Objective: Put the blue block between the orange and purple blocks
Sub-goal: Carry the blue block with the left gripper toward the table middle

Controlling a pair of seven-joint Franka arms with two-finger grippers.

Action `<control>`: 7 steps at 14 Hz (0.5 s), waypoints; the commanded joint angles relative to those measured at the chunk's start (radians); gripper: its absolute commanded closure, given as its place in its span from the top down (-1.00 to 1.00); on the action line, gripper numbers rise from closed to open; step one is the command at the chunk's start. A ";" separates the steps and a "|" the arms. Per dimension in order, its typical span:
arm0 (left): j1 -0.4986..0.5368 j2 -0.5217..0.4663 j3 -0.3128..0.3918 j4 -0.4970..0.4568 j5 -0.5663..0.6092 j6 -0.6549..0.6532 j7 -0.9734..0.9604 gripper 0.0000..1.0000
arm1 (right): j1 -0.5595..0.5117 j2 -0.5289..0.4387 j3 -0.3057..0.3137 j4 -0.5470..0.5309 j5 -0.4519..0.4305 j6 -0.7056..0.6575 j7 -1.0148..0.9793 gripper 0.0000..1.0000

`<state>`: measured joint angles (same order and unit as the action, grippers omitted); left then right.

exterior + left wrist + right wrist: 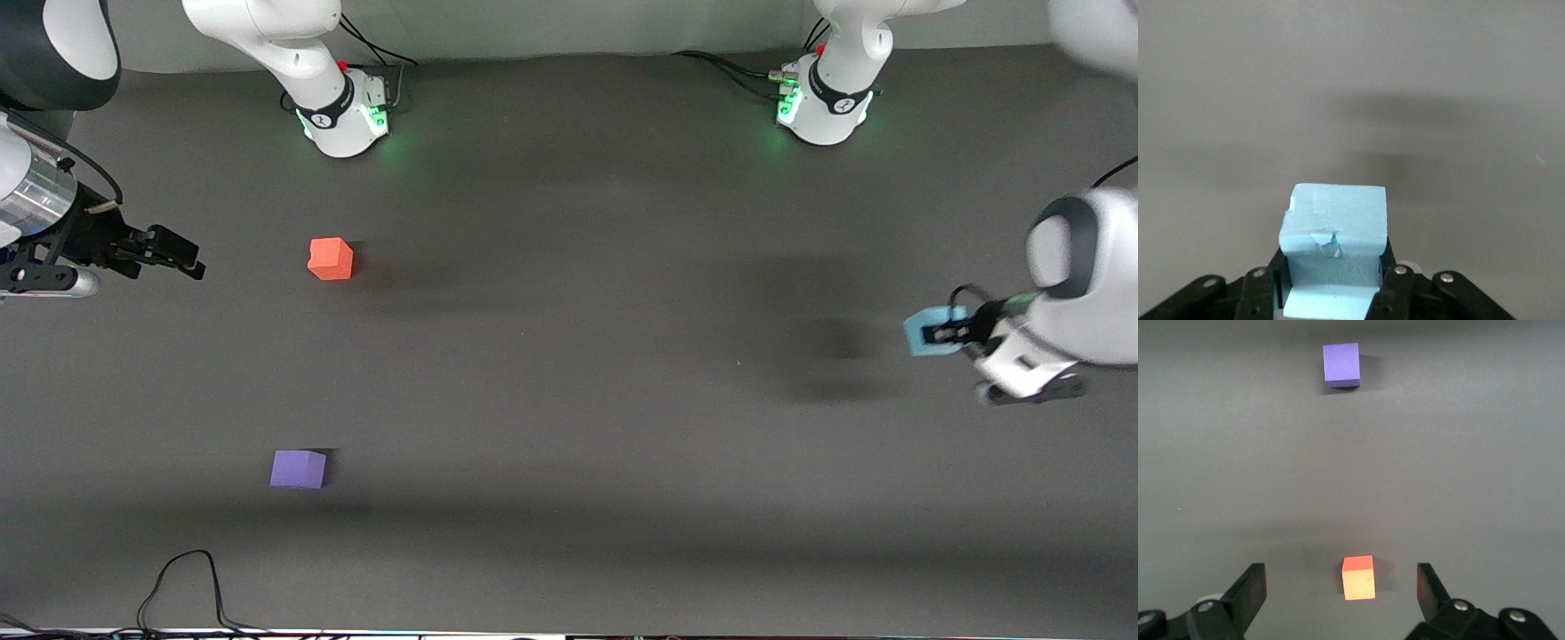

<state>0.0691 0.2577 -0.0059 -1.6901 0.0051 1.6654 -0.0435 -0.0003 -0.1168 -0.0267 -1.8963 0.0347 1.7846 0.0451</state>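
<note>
The blue block [925,329] is a light sky-blue foam cube held in my left gripper [939,334], up over the table at the left arm's end. In the left wrist view the gripper [1335,268] is shut on the block [1335,217], whose face is chipped. The orange block [330,259] and the purple block [298,468] lie on the table toward the right arm's end, the purple one nearer the front camera. My right gripper [178,254] hangs open and empty beside the orange block. The right wrist view frames the orange block [1359,577] between the gripper's [1341,580] spread fingers, the purple block [1341,365] farther off.
The dark grey table [569,373] carries only the two cubes. The right arm's base [342,116] and the left arm's base [822,107] stand at the table's edge farthest from the front camera. A black cable [187,582] loops at the nearest edge.
</note>
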 commanded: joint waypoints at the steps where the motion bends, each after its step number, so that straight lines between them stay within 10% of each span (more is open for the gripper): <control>1: 0.009 -0.046 0.007 0.163 0.004 -0.239 0.028 -0.35 | 0.008 0.003 -0.002 0.008 -0.026 0.004 -0.011 1.00; 7: 0.005 -0.124 -0.006 0.244 0.003 -0.414 0.011 -0.28 | 0.006 0.000 -0.002 0.006 -0.026 0.004 -0.011 1.00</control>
<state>0.0863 0.1352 -0.0028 -1.4582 0.0072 1.2774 -0.0279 -0.0003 -0.1165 -0.0267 -1.8961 0.0330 1.7848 0.0451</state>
